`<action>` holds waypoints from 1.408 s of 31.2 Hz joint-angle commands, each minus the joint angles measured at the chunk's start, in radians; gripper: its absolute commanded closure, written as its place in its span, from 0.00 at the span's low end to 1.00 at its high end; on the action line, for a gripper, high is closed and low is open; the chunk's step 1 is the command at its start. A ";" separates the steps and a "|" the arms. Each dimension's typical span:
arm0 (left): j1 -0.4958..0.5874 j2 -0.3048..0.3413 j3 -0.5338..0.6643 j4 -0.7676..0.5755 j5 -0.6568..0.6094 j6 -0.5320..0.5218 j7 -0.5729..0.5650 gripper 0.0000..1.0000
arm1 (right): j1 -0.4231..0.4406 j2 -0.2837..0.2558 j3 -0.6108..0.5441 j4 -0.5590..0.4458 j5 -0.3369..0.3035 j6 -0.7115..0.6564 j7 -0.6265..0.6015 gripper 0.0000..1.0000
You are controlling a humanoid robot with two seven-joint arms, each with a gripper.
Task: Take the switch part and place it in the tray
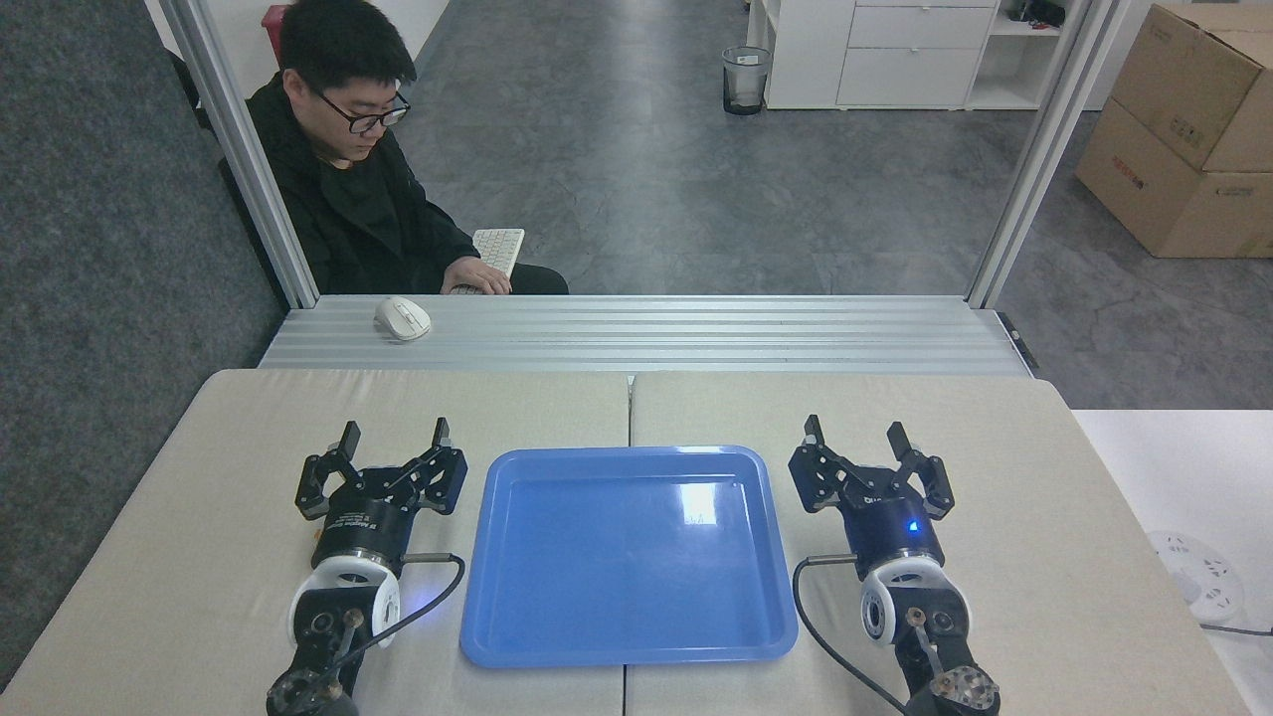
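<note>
A glossy blue tray (pixel 517 557) lies in the middle of the beige table with nothing in it. My left gripper (pixel 396 435) rests just left of the tray, open, its two black fingers spread wide and holding nothing. On the tray's right side my right gripper (pixel 855 432) is open too, fingers apart and bare. The switch part is out of view.
A person in black sits behind the table at the back left, one hand on a white keyboard (pixel 498 249). A white mouse (pixel 403 318) lies on the ribbed metal ledge (pixel 696 333). Metal posts frame the far edge. A white table (pixel 1183 477) adjoins on the right.
</note>
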 commanded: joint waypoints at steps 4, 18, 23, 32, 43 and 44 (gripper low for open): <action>0.002 -0.001 0.000 0.003 0.002 0.001 0.000 0.01 | 0.000 -0.002 0.000 0.000 0.000 0.000 0.000 0.00; 0.002 0.001 0.000 0.003 0.002 0.001 0.000 0.01 | -0.003 -0.006 0.011 0.000 0.002 -0.003 0.015 0.00; 0.002 0.001 0.000 0.003 0.002 0.001 0.000 0.01 | -0.003 -0.006 0.011 0.000 0.002 -0.003 0.021 0.00; 0.002 0.001 0.002 0.003 0.002 0.001 0.000 0.01 | -0.003 -0.006 0.011 0.000 0.002 -0.003 0.020 0.00; 0.002 0.001 0.002 0.003 0.002 0.001 0.000 0.01 | -0.002 -0.006 0.005 0.000 0.000 -0.002 0.020 0.00; 0.002 0.001 0.002 0.003 0.002 0.001 0.000 0.01 | -0.002 -0.005 0.005 0.000 0.000 -0.002 0.020 0.00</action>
